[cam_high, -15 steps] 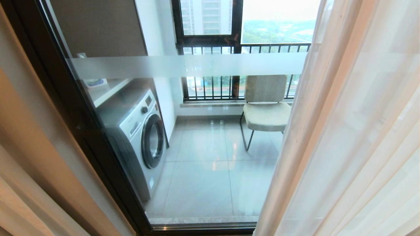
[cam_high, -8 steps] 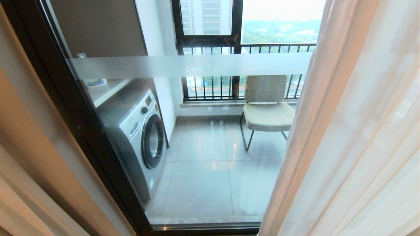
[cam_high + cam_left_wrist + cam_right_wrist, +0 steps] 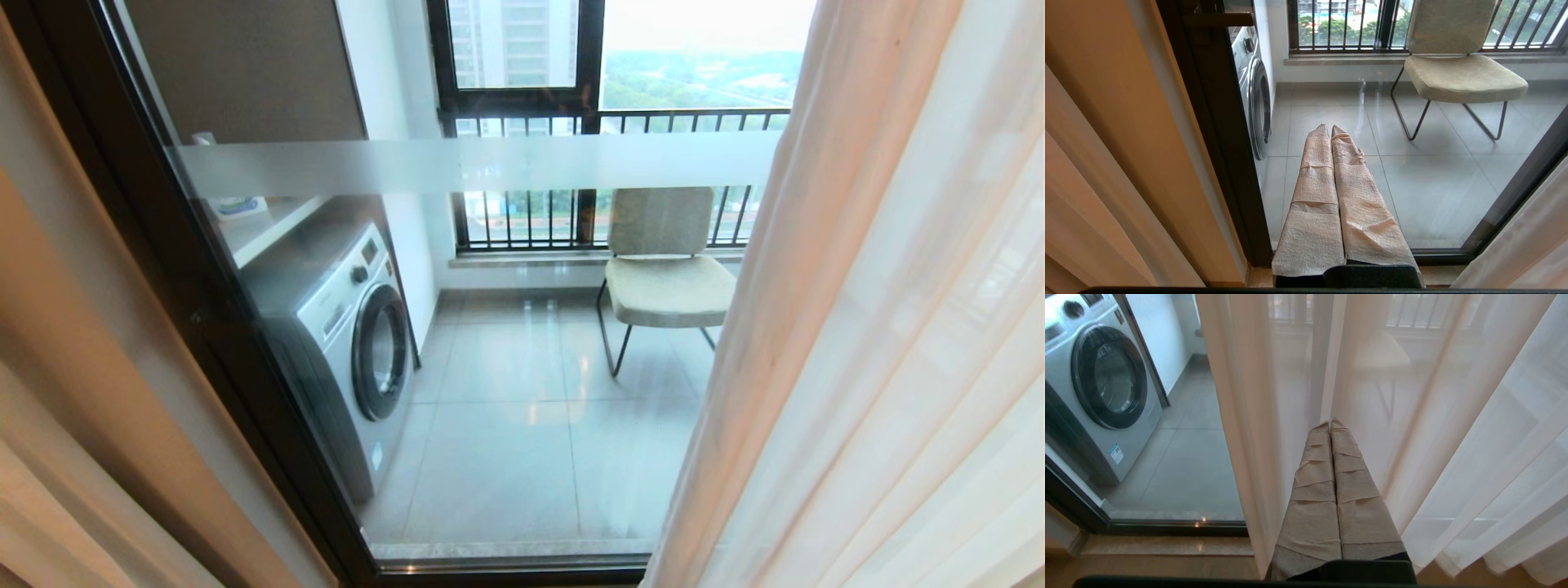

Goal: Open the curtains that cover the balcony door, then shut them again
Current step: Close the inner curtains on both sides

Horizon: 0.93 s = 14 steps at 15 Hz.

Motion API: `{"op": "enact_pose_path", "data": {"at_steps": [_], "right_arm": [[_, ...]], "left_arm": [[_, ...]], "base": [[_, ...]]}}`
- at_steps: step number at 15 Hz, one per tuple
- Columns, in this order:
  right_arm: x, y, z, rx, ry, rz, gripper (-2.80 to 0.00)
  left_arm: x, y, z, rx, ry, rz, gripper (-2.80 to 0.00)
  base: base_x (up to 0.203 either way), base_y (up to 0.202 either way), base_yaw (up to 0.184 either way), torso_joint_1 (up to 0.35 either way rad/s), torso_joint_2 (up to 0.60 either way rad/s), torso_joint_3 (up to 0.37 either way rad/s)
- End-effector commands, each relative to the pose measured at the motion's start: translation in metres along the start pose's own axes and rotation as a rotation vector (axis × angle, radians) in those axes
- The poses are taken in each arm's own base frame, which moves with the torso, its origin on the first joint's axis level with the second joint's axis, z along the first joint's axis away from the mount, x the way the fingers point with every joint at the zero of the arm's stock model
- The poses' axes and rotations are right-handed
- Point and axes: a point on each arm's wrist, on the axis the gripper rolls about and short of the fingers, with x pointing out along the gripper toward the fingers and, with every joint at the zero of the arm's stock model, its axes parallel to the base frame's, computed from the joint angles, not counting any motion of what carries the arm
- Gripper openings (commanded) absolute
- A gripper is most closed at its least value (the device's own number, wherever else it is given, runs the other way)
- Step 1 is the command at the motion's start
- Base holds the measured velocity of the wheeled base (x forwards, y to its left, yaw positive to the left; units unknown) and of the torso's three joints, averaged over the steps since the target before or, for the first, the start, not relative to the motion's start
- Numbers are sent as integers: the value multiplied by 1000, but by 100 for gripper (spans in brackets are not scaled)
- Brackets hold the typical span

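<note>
The balcony door is a glass panel in a dark frame with a frosted white band across it. The curtains stand apart: white sheers hang on the right and cover that side of the glass, and beige drape folds hang at the far left. Neither gripper shows in the head view. My left gripper is shut and empty, pointing at the bare glass beside the door frame. My right gripper is shut and empty, just in front of the sheers.
Behind the glass, a grey washing machine stands on the left and a beige chair on the right, on a tiled floor. A black-barred railing window closes the balcony's far side. The door's bottom track runs along the floor.
The sheers' inner edge has drifted a little to the right, baring slightly more of the chair and railing. The door and left drape have not moved.
</note>
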Motion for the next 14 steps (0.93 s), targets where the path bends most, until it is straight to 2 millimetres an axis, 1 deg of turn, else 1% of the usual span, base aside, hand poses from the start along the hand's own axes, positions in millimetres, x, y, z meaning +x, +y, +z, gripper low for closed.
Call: {"op": "enact_pose_path", "data": {"at_steps": [1, 14], "right_arm": [[-2, 0, 0, 23, -30, 0, -280], [-2, 0, -1, 21, -31, -4, -280]], "left_arm": [[0, 0, 0, 0, -1, 0, -280], [0, 0, 0, 0, -1, 0, -280]], "base": [[0, 0, 0, 0, 0, 0], [0, 0, 0, 0, 0, 0]]}}
